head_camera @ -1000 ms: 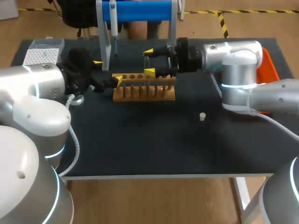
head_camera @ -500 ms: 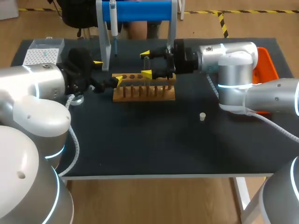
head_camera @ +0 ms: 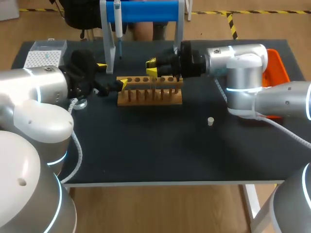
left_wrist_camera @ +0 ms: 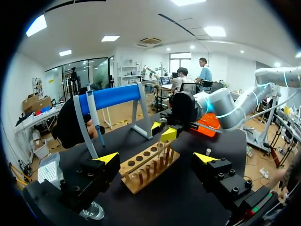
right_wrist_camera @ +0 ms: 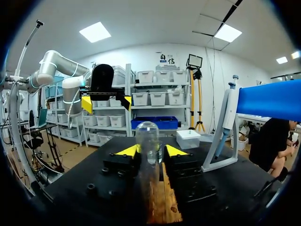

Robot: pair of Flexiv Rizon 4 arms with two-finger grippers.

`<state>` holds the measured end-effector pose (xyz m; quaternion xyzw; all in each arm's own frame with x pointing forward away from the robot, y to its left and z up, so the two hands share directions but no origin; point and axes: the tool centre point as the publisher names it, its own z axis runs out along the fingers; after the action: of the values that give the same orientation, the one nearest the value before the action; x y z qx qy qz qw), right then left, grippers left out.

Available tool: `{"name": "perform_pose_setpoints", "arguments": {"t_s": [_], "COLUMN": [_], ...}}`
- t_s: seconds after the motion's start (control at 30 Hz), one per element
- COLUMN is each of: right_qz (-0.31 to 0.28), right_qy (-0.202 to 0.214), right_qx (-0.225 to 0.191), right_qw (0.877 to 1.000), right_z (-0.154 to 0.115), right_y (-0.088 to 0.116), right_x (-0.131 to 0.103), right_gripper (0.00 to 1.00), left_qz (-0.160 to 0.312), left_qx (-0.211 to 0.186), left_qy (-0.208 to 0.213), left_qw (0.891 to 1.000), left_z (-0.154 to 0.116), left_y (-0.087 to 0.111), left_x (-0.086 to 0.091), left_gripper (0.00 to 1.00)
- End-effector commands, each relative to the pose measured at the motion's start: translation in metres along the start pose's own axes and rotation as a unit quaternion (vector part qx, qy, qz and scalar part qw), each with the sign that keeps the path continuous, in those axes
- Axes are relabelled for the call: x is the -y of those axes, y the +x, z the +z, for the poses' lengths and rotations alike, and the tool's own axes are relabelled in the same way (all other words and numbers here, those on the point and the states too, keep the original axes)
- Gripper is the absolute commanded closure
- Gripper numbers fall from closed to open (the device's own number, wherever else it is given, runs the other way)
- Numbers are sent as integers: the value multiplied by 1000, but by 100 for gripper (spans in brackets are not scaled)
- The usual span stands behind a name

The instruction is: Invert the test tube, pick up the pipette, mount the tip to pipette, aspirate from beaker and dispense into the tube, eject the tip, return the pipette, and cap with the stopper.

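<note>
Black table (head_camera: 146, 155), wooden rack (head_camera: 149, 94) toward its far side. Right gripper (head_camera: 151, 68) pinches the test tube (right_wrist_camera: 149, 160) over the rack, both tips apparently touching glass. Left gripper (left_wrist_camera: 156, 157) spread wide, holding nothing, beside the rack's left end.

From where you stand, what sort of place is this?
Probably a robotics lab set up like a chemistry bench: a wooden test tube rack, a pipette hanging on a blue stand, and a glass test tube between my right fingers.
</note>
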<state>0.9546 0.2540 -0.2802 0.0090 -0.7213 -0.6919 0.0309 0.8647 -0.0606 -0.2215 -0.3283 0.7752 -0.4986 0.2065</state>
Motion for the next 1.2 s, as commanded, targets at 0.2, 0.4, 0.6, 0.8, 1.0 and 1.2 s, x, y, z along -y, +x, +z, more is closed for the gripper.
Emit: {"name": "perform_pose_setpoints", "arguments": {"t_s": [0.2, 0.4, 0.6, 0.8, 1.0, 1.2], "right_qz": [0, -1, -2, -3, -5, -5], "right_qy": [0, 0, -1, -2, -3, -6], "right_qx": [-2, -3, -3, -1, 1, 6], "right_qw": [1000, 1000, 1000, 1000, 1000, 1000], "right_z": [-1, -2, -2, -2, -3, -5], "right_y": [-3, -2, -2, -3, -3, -3], "right_x": [1, -4, -11, -19, -27, -37], "right_gripper": [100, 100, 100, 100, 100, 100], "left_qz": [0, 0, 0, 0, 0, 0], "left_qx": [-4, -4, -4, -4, -4, -4], "left_qy": [2, 2, 2, 2, 2, 2], "left_qw": [1000, 1000, 1000, 1000, 1000, 1000], "left_z": [-1, -1, -1, -1, -1, -1], "left_y": [-2, -2, -2, -2, -2, -2], "left_x": [-1, -1, -1, -1, -1, -1], "left_gripper": [0, 0, 0, 0, 0, 0]}}
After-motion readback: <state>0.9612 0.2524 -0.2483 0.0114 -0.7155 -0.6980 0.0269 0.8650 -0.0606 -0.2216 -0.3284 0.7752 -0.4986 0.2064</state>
